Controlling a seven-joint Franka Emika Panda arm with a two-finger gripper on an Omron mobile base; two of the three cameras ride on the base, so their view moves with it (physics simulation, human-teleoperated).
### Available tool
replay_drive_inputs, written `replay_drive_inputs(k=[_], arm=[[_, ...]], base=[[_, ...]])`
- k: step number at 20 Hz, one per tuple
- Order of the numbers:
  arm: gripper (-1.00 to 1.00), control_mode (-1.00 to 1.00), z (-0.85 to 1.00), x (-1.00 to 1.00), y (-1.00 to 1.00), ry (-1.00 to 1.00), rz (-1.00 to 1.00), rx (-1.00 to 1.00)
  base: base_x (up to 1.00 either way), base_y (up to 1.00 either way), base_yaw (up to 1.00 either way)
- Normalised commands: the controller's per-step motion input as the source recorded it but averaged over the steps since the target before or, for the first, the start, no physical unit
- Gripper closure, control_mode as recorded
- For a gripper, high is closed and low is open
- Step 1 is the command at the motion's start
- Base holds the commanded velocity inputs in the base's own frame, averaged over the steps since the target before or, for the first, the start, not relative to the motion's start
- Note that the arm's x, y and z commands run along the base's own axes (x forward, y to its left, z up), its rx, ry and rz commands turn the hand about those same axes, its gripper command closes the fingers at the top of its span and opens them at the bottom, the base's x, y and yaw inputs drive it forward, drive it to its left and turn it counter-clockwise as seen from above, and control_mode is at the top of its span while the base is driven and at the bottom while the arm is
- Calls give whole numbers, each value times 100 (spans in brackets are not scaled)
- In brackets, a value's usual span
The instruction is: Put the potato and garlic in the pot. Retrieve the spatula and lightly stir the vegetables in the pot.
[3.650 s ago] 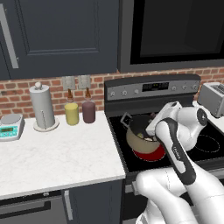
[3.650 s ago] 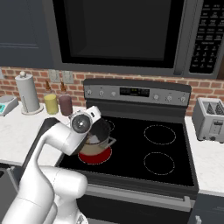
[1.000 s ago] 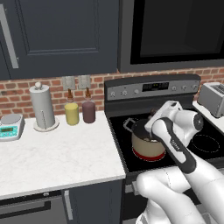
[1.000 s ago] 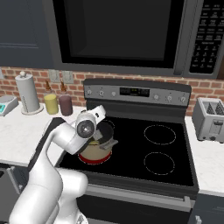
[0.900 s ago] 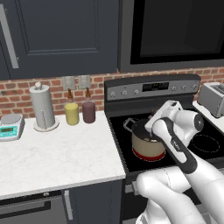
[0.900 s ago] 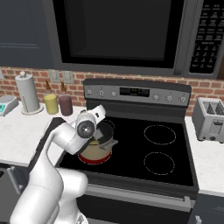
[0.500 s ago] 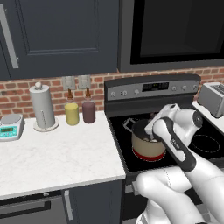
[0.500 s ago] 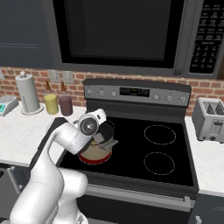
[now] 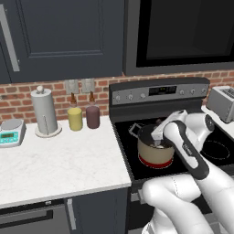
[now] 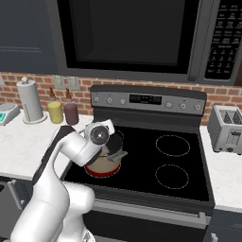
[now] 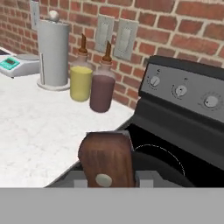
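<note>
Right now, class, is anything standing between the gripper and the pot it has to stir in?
Nothing visible does. The gripper sits right at the mouth of the pot on the stove's front left burner, apparently gripping the brown spatula handle. The two canisters stand apart on the counter.

white marbled table left of black stove. on the table: paper towel roll, yellow bottle, maroon bottle, small scale. on the stove's near-left burner: tan pot. toaster right of the stove.
</note>
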Motion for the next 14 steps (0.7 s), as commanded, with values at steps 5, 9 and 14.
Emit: replay_drive_inputs(k=[5,9,14], arm=[[100,-100,-1,-1,13,12,0,21],[100,-100,-21,20,1,20,-1,10],[100,-100,-54,36,-11,26,-12,0]], base=[[0,0,0],[0,0,0],[0,0,0]])
